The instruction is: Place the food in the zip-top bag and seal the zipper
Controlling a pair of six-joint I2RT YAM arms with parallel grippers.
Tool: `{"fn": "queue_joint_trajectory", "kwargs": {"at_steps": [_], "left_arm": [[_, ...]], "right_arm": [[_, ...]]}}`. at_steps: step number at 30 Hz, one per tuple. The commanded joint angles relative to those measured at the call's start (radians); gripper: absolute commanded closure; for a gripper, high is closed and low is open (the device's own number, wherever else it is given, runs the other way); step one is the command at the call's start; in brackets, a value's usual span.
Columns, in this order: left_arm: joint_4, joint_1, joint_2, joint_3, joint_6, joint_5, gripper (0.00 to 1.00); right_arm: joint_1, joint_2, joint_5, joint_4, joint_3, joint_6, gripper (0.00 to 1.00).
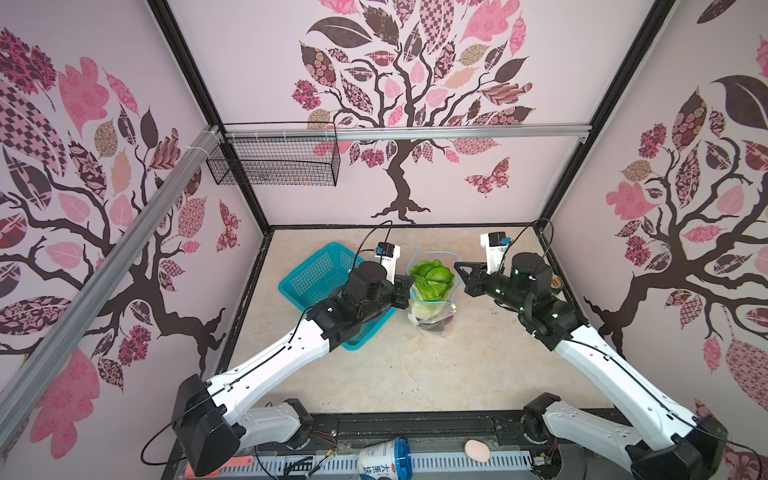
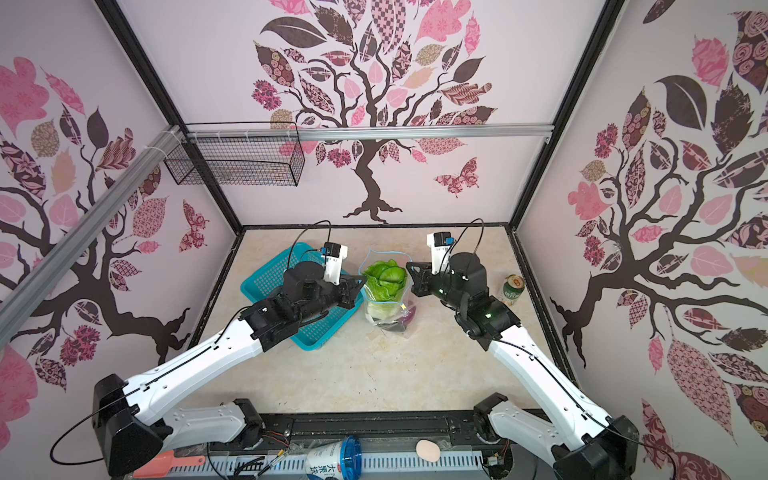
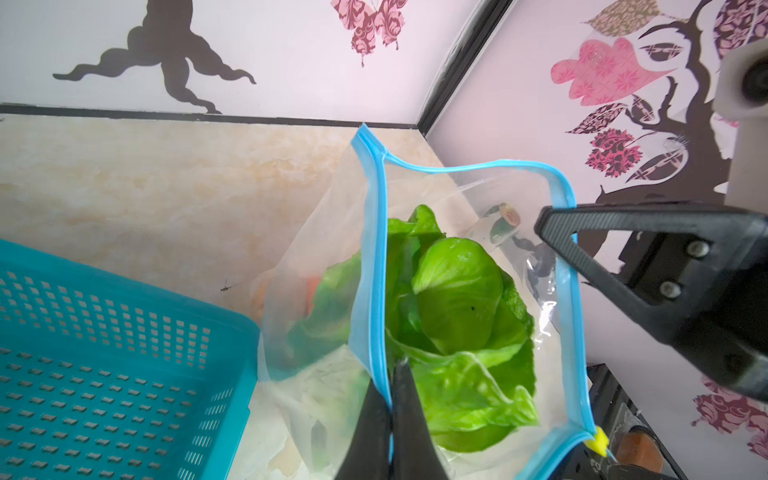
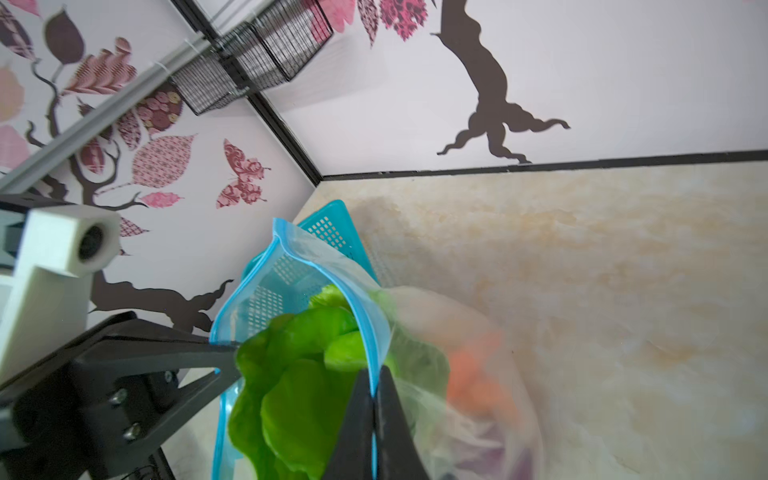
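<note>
A clear bag (image 1: 441,321) (image 2: 390,321) stands upright on the marbled table (image 1: 415,374) in both top views, just beside a teal basket (image 1: 316,274) (image 2: 266,282) and between the two arms. Its mouth is stretched wide open. The left gripper (image 1: 409,286) (image 2: 362,284) has its jaws closed tight on the light-blue zipper (image 3: 376,266) along the lip nearest the basket; its wrist view shows the strip pinched between the two black fingertips (image 3: 405,386). The right gripper (image 1: 457,266) (image 2: 409,266) is likewise clamped shut on the opposite lip, the blue strip (image 4: 365,328) running down between its jaws in the right wrist view. Each gripper also appears in the other's wrist camera, the right (image 3: 540,220) and the left (image 4: 232,353), both biting the rim. A green lettuce (image 1: 432,280) (image 2: 384,278) (image 3: 457,307) (image 4: 299,382) fills the top of the bag, its leaves rising to the open mouth. Beneath it, orange (image 4: 473,374) and purple (image 4: 498,449) shapes blur through the plastic, too soft to name. A yellow slider (image 3: 599,441) (image 1: 454,308) sits at the end of the zipper nearer the arms' bases. A green can (image 2: 513,289) stands apart by the right wall, behind the right arm.
</note>
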Motion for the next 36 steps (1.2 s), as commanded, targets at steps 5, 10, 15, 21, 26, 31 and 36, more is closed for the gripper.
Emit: {"fn": "queue_joint_trajectory", "kwargs": {"at_steps": [5, 10, 15, 21, 26, 31, 36], "left_arm": [[0.071, 0.004, -0.086, 0.055, 0.023, -0.026, 1.0], [0.08, 0.002, -0.066, 0.01, 0.005, -0.081, 1.0], [0.061, 0.006, -0.053, 0.004, -0.008, -0.155, 1.0], [0.061, 0.013, -0.039, 0.01, -0.025, -0.214, 1.0], [0.066, 0.013, -0.016, 0.012, -0.044, -0.222, 1.0], [0.071, 0.014, 0.002, 0.016, -0.045, -0.23, 1.0], [0.083, 0.014, 0.001, 0.003, -0.05, -0.228, 1.0]], "right_arm": [[-0.004, -0.014, -0.082, 0.105, 0.072, 0.002, 1.0], [-0.004, 0.04, -0.084, 0.108, 0.033, 0.014, 1.0], [-0.004, 0.032, -0.11, 0.098, 0.018, -0.001, 0.77], [-0.003, -0.06, -0.138, 0.035, 0.013, -0.072, 0.35], [0.001, -0.117, -0.141, -0.084, 0.015, -0.118, 0.32], [0.114, -0.153, -0.024, -0.18, -0.006, -0.184, 0.32], [0.275, -0.14, 0.095, -0.255, -0.002, -0.21, 0.35]]}}
